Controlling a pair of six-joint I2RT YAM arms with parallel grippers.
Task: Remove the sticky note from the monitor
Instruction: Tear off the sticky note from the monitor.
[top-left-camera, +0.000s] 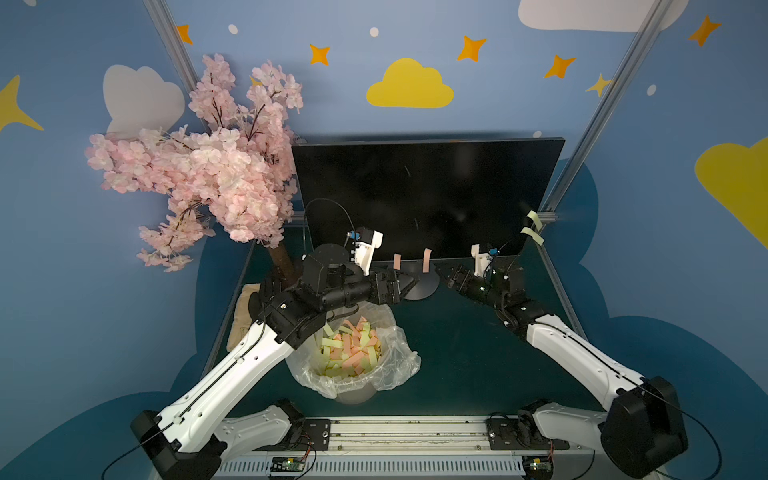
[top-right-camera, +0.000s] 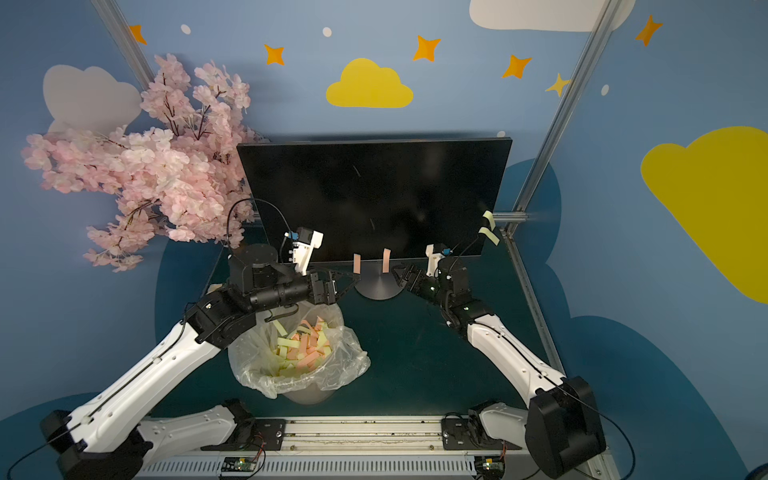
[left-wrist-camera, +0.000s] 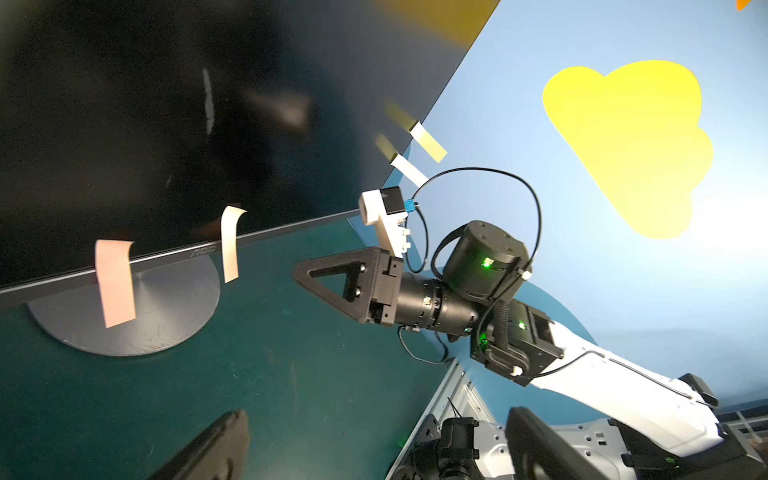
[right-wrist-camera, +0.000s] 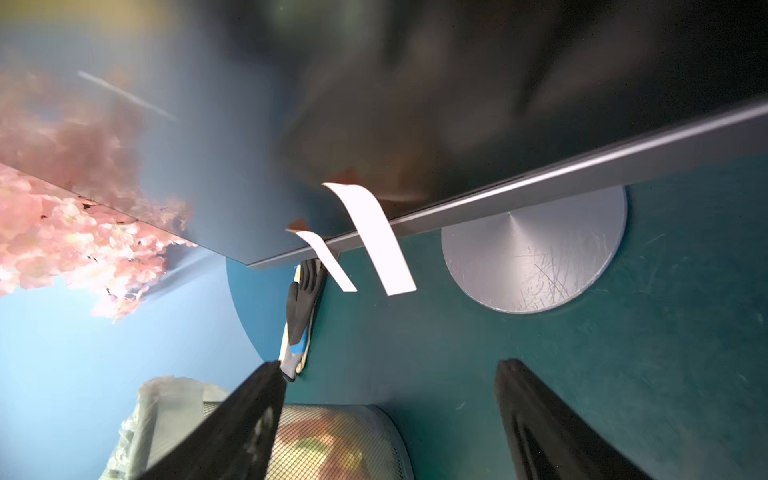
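While two pink sticky notes (top-left-camera: 397, 262) hang from the bottom bezel of the monitor (top-left-camera: 415, 195) at the rear of the table (top-left-camera: 457, 353), two yellow notes (top-left-camera: 534, 222) cling to its right edge; left gripper (top-left-camera: 409, 283) and right gripper (right-wrist-camera: 388, 365) flank the pink pair, jaws wide, empty.

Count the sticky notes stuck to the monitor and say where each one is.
4. Two pink notes hang from the monitor's bottom edge, above its round base. Two yellow notes stick to its right edge, near the lower corner. Others may be hidden.
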